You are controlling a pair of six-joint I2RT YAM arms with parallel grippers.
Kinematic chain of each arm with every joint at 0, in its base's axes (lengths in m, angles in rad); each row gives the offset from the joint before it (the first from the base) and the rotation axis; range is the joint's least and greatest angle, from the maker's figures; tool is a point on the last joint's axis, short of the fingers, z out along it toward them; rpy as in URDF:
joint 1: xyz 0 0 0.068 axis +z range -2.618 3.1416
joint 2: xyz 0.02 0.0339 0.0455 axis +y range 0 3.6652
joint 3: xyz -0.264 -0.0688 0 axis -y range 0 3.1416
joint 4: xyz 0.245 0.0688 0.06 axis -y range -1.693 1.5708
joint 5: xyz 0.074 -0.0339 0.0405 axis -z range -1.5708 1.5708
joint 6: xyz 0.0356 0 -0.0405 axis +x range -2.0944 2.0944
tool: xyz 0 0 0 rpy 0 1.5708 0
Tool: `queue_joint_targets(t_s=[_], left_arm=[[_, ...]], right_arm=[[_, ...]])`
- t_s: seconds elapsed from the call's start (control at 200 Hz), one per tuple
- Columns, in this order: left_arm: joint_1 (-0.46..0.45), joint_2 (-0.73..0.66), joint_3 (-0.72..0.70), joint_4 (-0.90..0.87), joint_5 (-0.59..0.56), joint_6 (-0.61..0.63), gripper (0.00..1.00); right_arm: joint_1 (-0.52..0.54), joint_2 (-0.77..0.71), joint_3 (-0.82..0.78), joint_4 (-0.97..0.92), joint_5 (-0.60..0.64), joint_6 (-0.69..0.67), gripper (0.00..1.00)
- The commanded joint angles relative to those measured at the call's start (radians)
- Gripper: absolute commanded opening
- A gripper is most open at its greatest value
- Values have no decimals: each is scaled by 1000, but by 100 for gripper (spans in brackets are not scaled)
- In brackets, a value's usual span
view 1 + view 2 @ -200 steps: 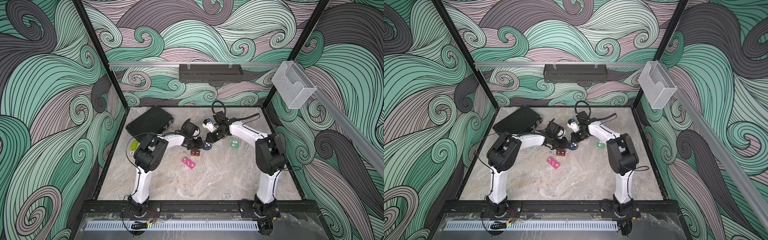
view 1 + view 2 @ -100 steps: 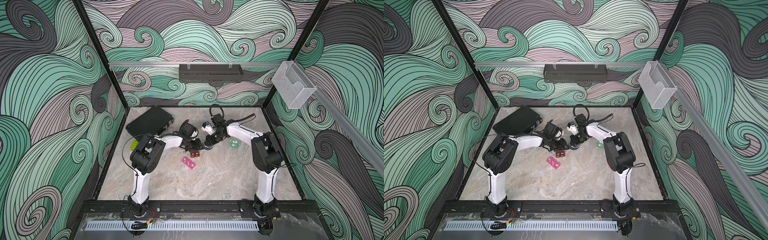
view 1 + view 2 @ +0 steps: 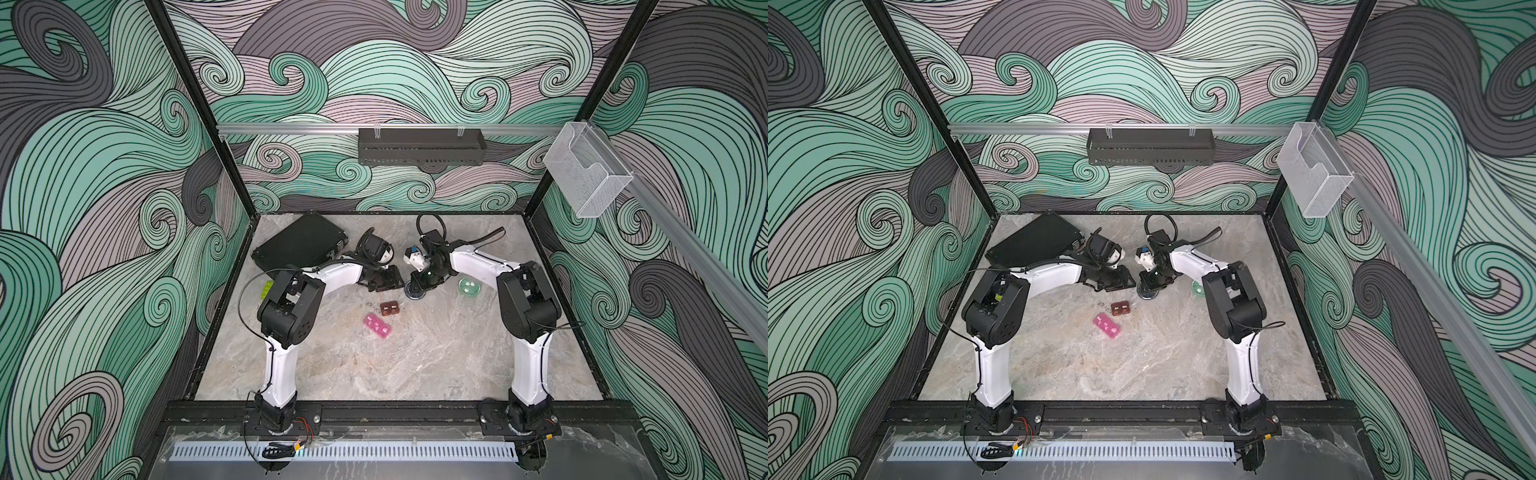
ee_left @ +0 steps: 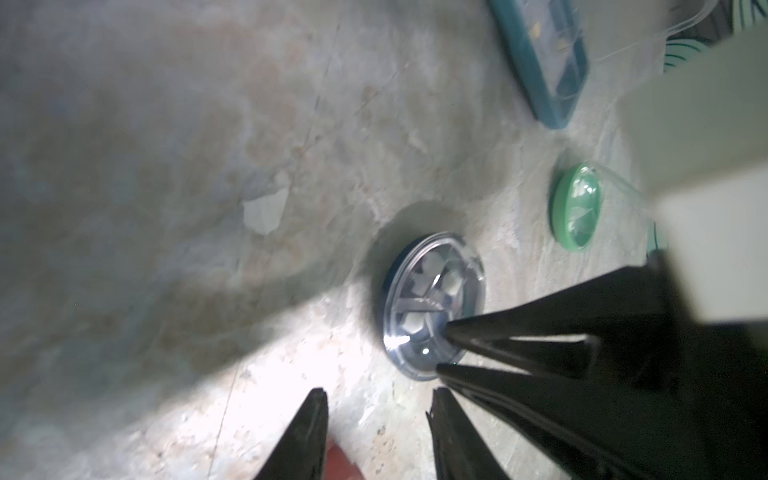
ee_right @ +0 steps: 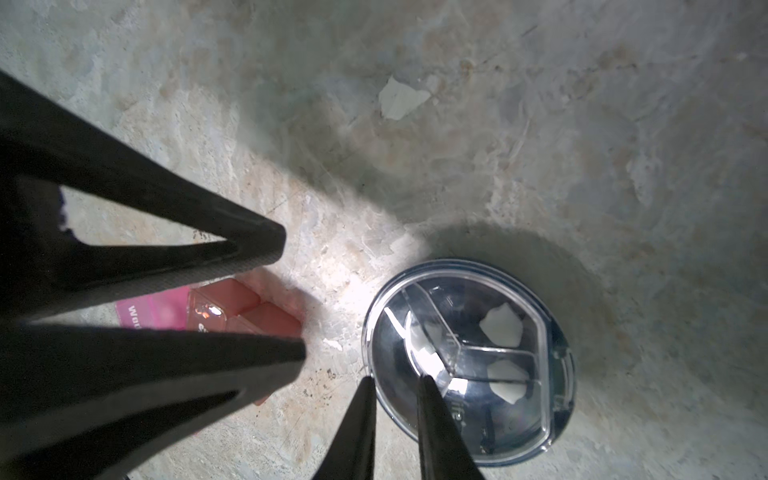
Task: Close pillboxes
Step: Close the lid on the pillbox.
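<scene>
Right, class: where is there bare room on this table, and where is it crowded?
Free: the broad near table, from the front rail up to the pink pillbox; also the far right corner beyond the green pillbox. Crowded: where left tool and right tool meet at the dark-blue pillbox, beside the brown pillbox.

The dark-blue round pillbox (image 3: 417, 291) lies flat mid-worktop (image 3: 415, 365), white pills showing under its clear three-part top. The green round pillbox (image 3: 470, 286) sits well apart on its right. The brown two-cell block (image 3: 390, 308) and the pink strip (image 3: 377, 326) lie close together nearer me. The light-blue rectangular box (image 4: 544, 54) lies flat beyond the green one.
</scene>
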Motion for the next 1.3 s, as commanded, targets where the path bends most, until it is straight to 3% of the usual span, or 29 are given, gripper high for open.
queue_joint_targets(t_s=[0.0, 0.165, 0.415, 0.51, 0.656, 0.746, 0.801, 0.831, 0.946, 1.036, 1.236, 1.296], left_arm=[[-5, 23, 28, -40, -5, 8, 42], [-7, -17, 41, -62, -17, 12, 42], [-63, -67, 108, -91, -34, -11, 42], [-96, -54, 148, -91, -27, -44, 42], [-151, -17, 202, -46, -21, -116, 42], [-180, 24, 246, -17, -13, -163, 40], [-193, 52, 266, 14, -3, -202, 39], [-200, 67, 276, 33, 3, -220, 39], [-221, 137, 333, 74, 27, -282, 37], [-235, 187, 376, 96, 39, -320, 35], [-253, 264, 420, 137, 43, -387, 34], [-256, 279, 423, 152, 42, -402, 34]], right_arm=[[-7, -5, 22, -33, 20, 26, 22], [-55, -125, 55, -44, 34, 77, 23], [-224, -300, -21, -77, 128, 104, 27], [-259, -353, -76, -82, 239, 66, 35], [-264, -407, -143, -91, 414, -65, 36], [-263, -427, -177, -90, 444, -135, 38], [-261, -440, -204, -80, 447, -199, 61], [-261, -448, -219, -68, 457, -224, 63], [-271, -452, -235, -43, 483, -254, 59], [-285, -440, -218, -40, 433, -238, 52], [-302, -409, -214, -40, 412, -245, 50], [-325, -405, -207, -40, 359, -218, 44]])
